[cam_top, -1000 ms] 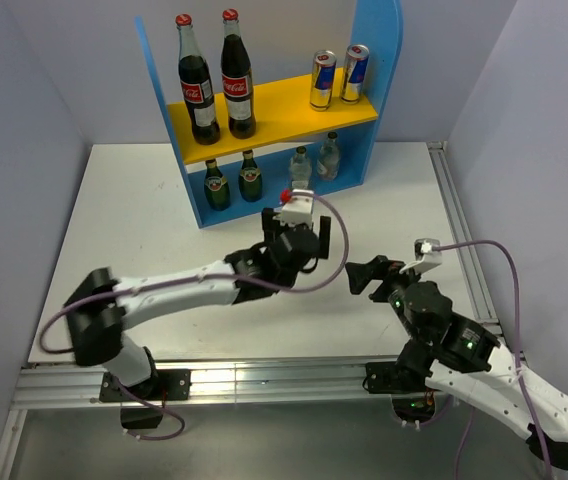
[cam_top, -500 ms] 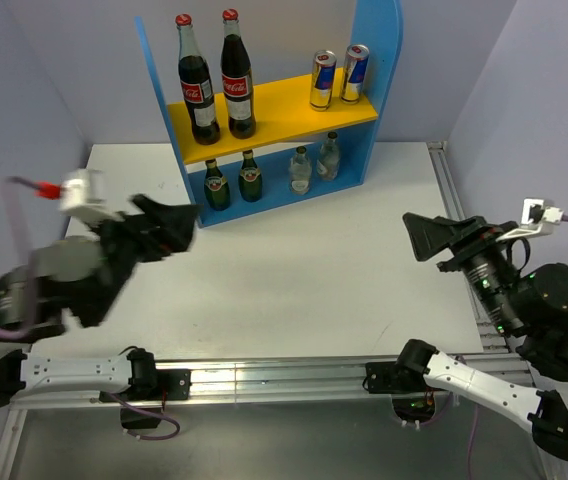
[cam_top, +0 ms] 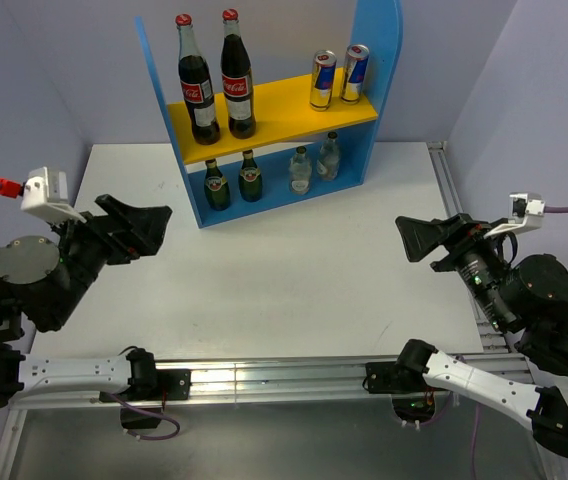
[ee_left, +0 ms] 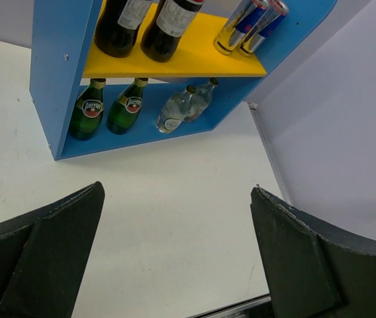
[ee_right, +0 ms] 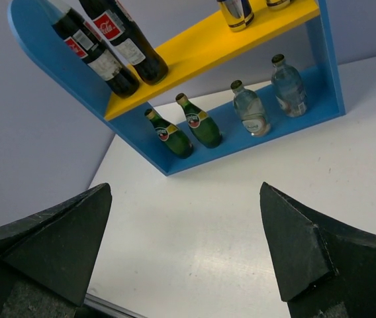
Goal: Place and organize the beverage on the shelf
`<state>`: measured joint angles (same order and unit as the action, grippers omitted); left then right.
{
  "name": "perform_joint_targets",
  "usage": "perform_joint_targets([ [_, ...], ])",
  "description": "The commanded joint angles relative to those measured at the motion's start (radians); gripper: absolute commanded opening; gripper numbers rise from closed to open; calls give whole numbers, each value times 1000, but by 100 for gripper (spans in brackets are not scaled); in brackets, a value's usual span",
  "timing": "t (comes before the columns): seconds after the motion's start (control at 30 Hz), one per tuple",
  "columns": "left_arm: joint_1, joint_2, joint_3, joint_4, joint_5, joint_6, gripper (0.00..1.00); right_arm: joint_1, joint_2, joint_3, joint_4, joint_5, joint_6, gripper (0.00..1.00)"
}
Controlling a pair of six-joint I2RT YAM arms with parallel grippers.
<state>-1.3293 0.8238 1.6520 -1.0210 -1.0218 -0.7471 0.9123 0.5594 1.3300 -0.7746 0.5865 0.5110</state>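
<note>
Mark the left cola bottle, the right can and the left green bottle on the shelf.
left cola bottle [cam_top: 198, 93]: top external view, on its red label.
right can [cam_top: 355, 74]: top external view, mid-body.
left green bottle [cam_top: 216, 187]: top external view, on its label.

Upper centre, the blue shelf [cam_top: 382, 70] holds two cola bottles [cam_top: 197, 85] and two cans [cam_top: 323, 80] upright on its yellow board, four small bottles [cam_top: 301, 170] below.
</note>
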Motion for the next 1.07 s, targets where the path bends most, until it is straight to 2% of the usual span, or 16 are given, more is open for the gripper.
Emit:
perform_joint_targets([
  [0.0, -4, 1, -18, -2, 17, 22, 99, 5, 25, 31, -12, 12, -11, 100],
  [0.77, -4, 23, -29, 105, -1, 112, 99, 7, 17, -15, 11, 27, -28, 100],
  [1.03, -4, 21, -87, 168, -35, 161, 100, 7, 20, -40, 21, 44, -29, 100],
])
